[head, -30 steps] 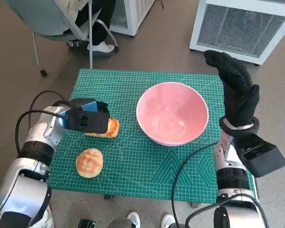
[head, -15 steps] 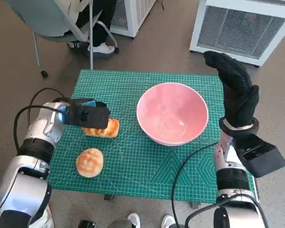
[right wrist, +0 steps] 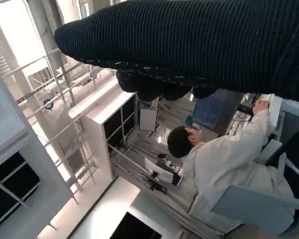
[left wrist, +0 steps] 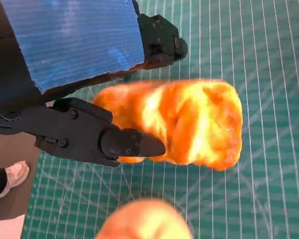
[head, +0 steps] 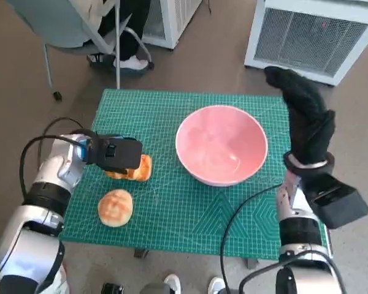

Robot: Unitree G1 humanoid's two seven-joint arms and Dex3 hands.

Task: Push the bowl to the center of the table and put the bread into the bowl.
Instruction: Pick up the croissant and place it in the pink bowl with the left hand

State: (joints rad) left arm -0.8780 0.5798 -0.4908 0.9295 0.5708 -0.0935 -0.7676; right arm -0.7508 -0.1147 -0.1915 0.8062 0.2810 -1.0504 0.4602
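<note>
- Golden-brown oblong bread loaf [left wrist: 189, 122]: under the black left hand with blue-taped back [head: 113, 153], black fingers [left wrist: 97, 139] spread open over and beside it, not gripping it; it sits at or just above the green gridded cutting mat [head: 172, 208], and contact with the mat cannot be told.
- Round tan bread bun [head: 115, 207]: on the mat, just beside the left hand on the robot's side, apart from it.
- Pink round plastic bowl [head: 221, 144]: on the mat between the two hands, near the loaf's free end, upright.
- Right hand in black knitted glove [head: 303, 119]: raised beside the bowl's far rim, fingers extended together and holding nothing; it does not touch the bowl.
- Left wrist view only: the fingers' open spread at the loaf, the bun as a blurred edge.
- Right wrist view only: the glove [right wrist: 199, 45] as a dark band, and a person in a white coat [right wrist: 224, 159] seated beyond it.
- Head view only: a white slatted appliance [head: 313, 33] beyond the right hand, a grey chair [head: 67, 27] beyond the left.
</note>
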